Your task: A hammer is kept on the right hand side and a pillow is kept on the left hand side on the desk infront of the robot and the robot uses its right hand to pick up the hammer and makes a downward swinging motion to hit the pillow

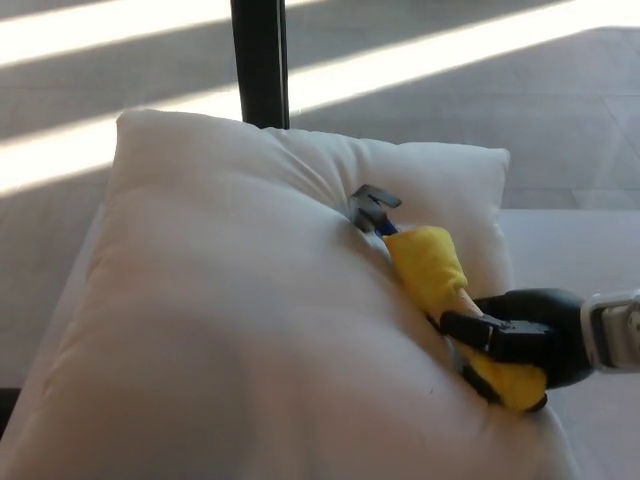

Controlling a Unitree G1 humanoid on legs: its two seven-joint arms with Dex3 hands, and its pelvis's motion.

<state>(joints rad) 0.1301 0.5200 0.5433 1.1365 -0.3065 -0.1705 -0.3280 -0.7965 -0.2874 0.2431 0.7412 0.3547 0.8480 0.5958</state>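
A large white pillow (pixel 260 320) fills most of the head view. The hammer (pixel 420 265) has a yellow-wrapped handle and a grey metal head (pixel 372 208). Its head is pressed down into the pillow's upper middle, and the fabric is dented and creased around it. My right hand (pixel 525 345) comes in from the right edge and is shut on the lower end of the handle, resting on the pillow's right side. My left hand does not show.
A black post (pixel 260 60) stands behind the pillow's far edge. The white desk top (pixel 580 250) shows to the right of the pillow. Sunlit stripes cross the grey floor (pixel 450 60) beyond.
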